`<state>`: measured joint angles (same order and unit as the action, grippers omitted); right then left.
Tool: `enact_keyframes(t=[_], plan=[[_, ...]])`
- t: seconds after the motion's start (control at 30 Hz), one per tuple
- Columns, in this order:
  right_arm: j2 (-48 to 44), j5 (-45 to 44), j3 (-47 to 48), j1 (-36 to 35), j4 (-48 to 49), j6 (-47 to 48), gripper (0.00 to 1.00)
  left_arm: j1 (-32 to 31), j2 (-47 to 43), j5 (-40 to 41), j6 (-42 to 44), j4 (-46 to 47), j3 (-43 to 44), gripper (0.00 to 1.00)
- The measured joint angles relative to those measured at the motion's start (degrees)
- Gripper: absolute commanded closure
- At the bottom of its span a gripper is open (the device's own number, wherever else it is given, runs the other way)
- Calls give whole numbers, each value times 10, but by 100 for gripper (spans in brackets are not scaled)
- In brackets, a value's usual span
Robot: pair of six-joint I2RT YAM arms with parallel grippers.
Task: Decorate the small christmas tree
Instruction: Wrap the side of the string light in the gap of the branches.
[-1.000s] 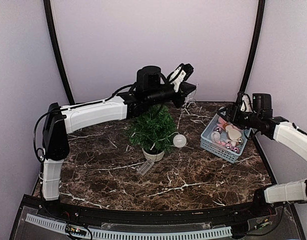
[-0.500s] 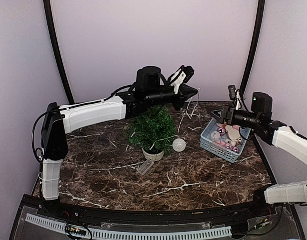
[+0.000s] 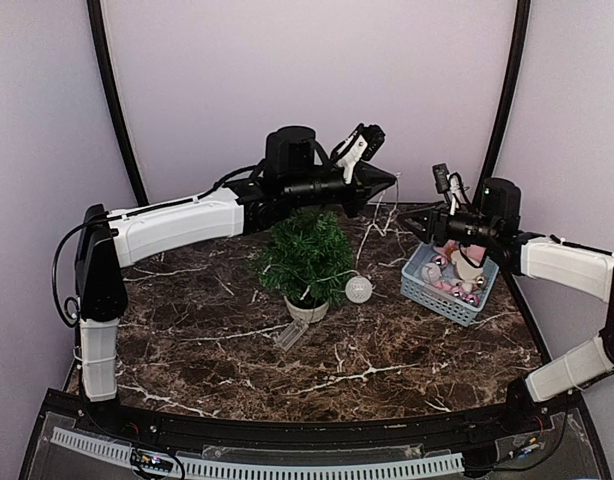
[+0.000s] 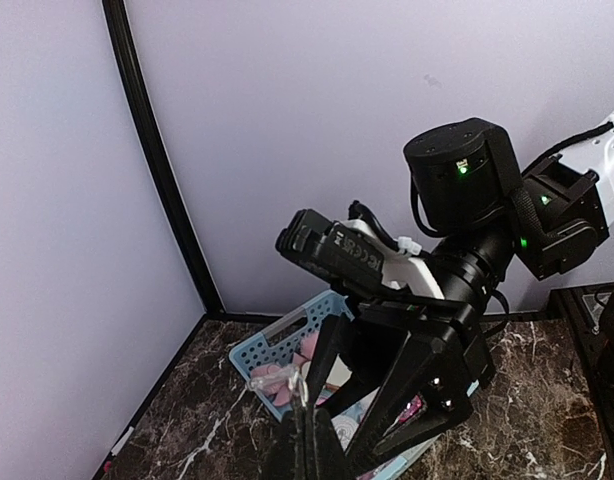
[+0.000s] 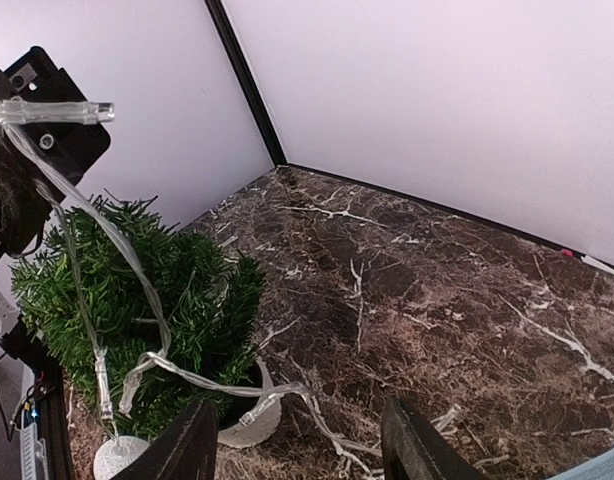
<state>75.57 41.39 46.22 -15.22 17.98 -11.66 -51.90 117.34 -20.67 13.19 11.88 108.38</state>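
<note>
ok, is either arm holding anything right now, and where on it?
Left fingers are shut on the light string, pinching the clear wire next to a bulb; the rest trails down over the tree. Right fingers are apart, holding nothing.

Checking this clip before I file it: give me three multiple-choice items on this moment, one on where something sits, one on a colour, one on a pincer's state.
1. In the top view, the blue basket stands on which side of the small christmas tree?
A its right; B its left; C in front of it.
2. The ball lying beside the tree is:
A red; B white; C gold.
3. The left pincer is:
A open wide; B shut on a ball; C shut on the light string.

Key: 1 A, the basket lies at the tree's right in the top view. 2 B, it shows plain white there. 3 C, the clear string hangs from its closed tips over the tree.
</note>
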Motion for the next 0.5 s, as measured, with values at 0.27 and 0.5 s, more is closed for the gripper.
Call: enact_keyframes(t=[0.27,0.5], plan=[[33,-1,29,-22,18,48,58,0,-3,-7,-3,0,0,100],[52,-17,35,-42,24,61,100,0,-3,-10,-4,0,0,100]])
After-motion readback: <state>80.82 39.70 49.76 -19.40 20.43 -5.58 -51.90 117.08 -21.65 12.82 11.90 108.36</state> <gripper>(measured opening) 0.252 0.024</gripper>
